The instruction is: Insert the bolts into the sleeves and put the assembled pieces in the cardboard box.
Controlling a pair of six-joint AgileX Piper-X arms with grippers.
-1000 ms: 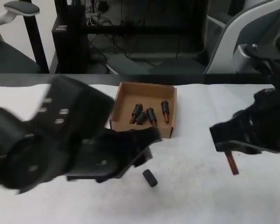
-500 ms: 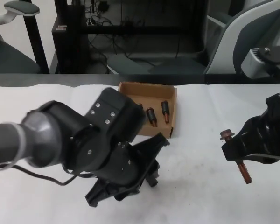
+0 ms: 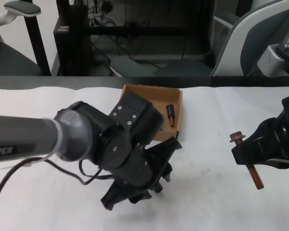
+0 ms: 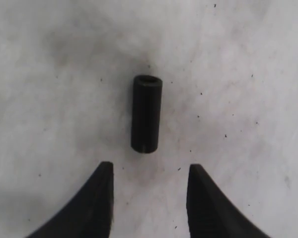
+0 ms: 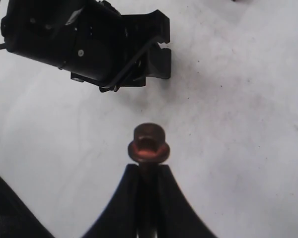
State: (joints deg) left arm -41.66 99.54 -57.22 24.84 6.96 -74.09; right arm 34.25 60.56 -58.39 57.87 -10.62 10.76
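Left gripper: I had its two dark fingers spread apart and empty, low over the bench.
Sleeve: The black sleeve lay on its side on the white bench cover, just ahead of the parted fingertips and in line with the gap between them. Neither finger touched it, and its open end pointed away from the gripper.
Right gripper: Its fingers were clamped on the shank of the copper-coloured bolt, whose flanged head stood clear beyond the fingertips.
Bolt, from the high view: I saw it held above the right side of the bench, head up and threaded end pointing down at a slight tilt, well apart from the left arm.
Cardboard box: It sat open at the far middle of the bench, partly hidden behind the left arm. One assembled piece lay inside near its right wall.
Bench cover: White, with small dark specks.
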